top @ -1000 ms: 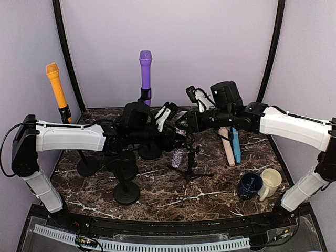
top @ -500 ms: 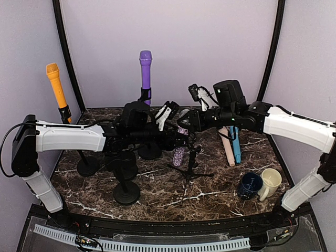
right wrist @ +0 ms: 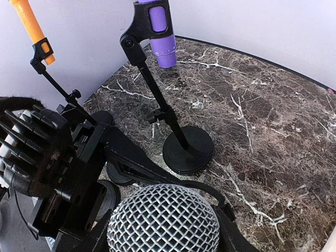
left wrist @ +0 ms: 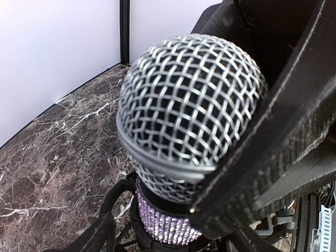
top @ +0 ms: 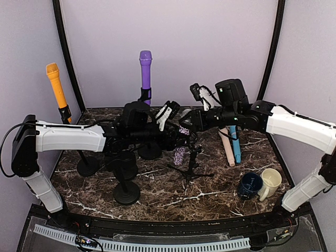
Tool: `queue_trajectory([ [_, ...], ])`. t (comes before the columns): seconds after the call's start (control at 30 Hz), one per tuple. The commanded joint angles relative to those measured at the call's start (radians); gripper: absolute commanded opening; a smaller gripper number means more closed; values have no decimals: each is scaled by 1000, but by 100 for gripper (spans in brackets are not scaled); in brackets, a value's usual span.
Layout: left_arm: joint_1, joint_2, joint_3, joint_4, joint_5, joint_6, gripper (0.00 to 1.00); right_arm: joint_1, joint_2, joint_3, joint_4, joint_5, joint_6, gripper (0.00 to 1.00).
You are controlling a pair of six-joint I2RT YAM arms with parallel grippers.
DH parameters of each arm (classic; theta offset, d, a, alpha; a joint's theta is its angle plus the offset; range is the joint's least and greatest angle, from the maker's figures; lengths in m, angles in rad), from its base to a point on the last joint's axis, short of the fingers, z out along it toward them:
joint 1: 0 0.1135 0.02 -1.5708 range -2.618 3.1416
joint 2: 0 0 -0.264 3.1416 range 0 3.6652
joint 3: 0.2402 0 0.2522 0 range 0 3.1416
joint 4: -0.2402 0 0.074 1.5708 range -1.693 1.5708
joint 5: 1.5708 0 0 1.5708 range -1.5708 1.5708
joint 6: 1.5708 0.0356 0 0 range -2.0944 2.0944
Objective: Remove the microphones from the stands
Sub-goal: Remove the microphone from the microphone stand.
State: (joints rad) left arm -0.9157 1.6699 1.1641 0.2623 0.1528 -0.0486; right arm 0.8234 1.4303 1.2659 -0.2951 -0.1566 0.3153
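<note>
Microphone looks rigid, light, its mesh head dentable; take the rhinestone barrel below that head. Left tool and right tool sit beside it; spread or pinching, you cannot tell.

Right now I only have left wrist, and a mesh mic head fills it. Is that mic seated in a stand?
Observer: Yes. In the top view the sparkly microphone leans in the clip of a tripod stand.
Operator: Anything behind it?
Observer: A purple microphone stands upright in a round-base stand, further back.
Operator: And to the right?
Observer: A pink microphone and a blue microphone lie loose on the table, apart from the tripod.
</note>
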Motion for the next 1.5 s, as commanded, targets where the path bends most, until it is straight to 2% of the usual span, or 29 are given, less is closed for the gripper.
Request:
queue_trajectory([
  [0.0,1,16,-18,-108,-38,32,70,5,-54,99,119,31,10,29],
  [0.37,-25,37,0,-140,-59,87,70,15,-5,164,33,120,53,28],
  [1.0,-30,52,17,-147,-71,98,70,68,50,213,32,10,-50,28],
  [1.47,-32,51,11,-153,-87,104,69,68,38,259,-20,119,-31,28],
])
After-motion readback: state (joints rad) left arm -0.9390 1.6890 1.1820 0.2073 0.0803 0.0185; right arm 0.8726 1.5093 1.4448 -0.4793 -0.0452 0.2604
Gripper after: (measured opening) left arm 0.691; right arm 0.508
